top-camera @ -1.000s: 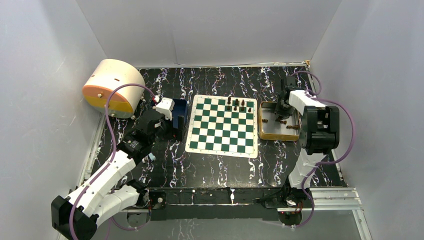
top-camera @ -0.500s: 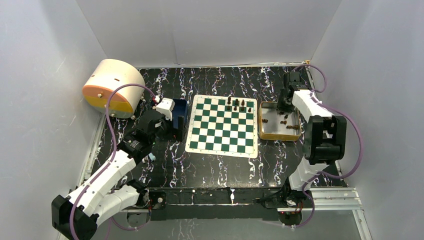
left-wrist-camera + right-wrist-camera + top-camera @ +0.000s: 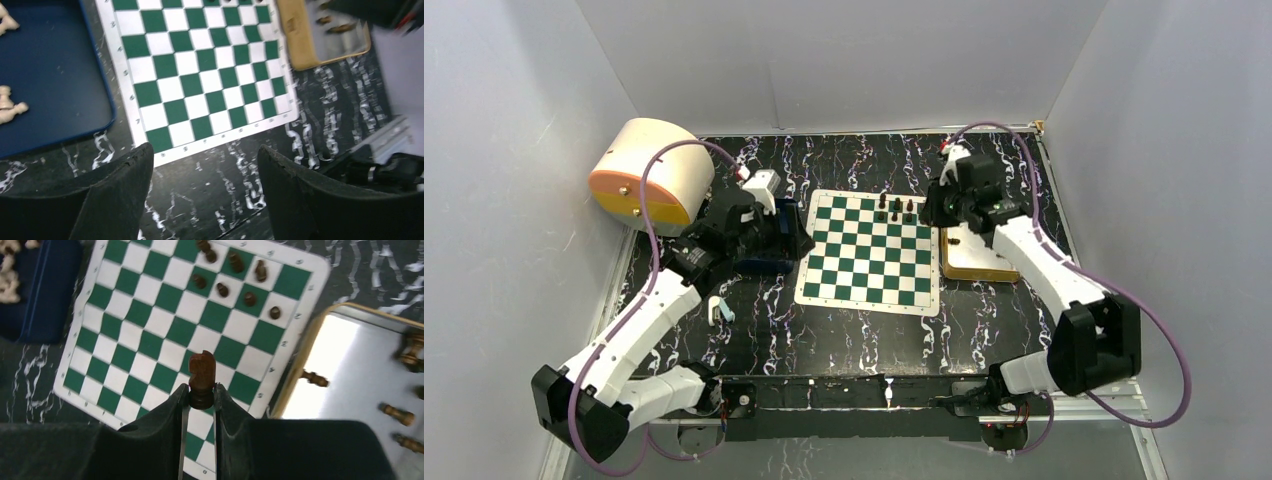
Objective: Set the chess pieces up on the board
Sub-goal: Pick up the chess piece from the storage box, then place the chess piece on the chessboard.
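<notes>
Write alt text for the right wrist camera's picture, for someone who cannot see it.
The right gripper is shut on a dark brown knight, seen against the green and white board. A cluster of dark pieces stands on the board near the top of the picture, and more lie in the gold tray at the right.

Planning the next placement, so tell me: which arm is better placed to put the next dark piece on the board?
Right. The right pincer grips a dark knight over the board; the left pincer hangs open, empty.
</notes>
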Robot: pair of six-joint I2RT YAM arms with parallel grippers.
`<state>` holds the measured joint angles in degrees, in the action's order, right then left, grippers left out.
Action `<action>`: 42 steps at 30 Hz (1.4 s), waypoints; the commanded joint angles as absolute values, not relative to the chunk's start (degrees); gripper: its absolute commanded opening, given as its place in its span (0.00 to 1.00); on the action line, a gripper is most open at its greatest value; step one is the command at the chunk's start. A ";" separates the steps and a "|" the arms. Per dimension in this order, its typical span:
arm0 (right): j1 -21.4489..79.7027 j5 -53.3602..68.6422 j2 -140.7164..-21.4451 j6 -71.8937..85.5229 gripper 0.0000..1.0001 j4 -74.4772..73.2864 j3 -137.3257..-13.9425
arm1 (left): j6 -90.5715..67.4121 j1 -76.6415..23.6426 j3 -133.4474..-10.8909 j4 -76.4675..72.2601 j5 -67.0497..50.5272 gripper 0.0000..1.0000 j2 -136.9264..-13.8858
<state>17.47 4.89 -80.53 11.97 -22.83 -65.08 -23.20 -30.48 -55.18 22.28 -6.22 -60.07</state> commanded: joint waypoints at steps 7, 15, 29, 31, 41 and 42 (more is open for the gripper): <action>28.85 20.28 -65.86 4.82 0.23 4.68 -47.98 | -36.07 -30.59 -69.37 26.20 -14.90 0.64 -67.12; 33.78 23.62 -63.37 4.04 0.23 10.63 -45.09 | -38.79 -30.63 -75.42 25.64 -22.79 0.50 -75.76; 36.49 24.58 -66.72 3.03 0.23 8.31 -47.90 | -43.52 -31.79 -72.44 18.66 -27.25 0.49 -79.81; 36.68 24.03 -66.82 2.90 0.23 7.74 -48.24 | -44.23 -32.26 -72.28 17.41 -27.84 0.49 -80.54; 37.35 23.93 -66.19 3.56 0.23 8.44 -48.17 | -45.97 -33.63 -71.47 14.95 -28.02 0.40 -82.61; 37.29 24.05 -66.12 3.41 0.23 8.44 -48.12 | -46.34 -33.74 -71.29 14.60 -28.28 0.40 -82.74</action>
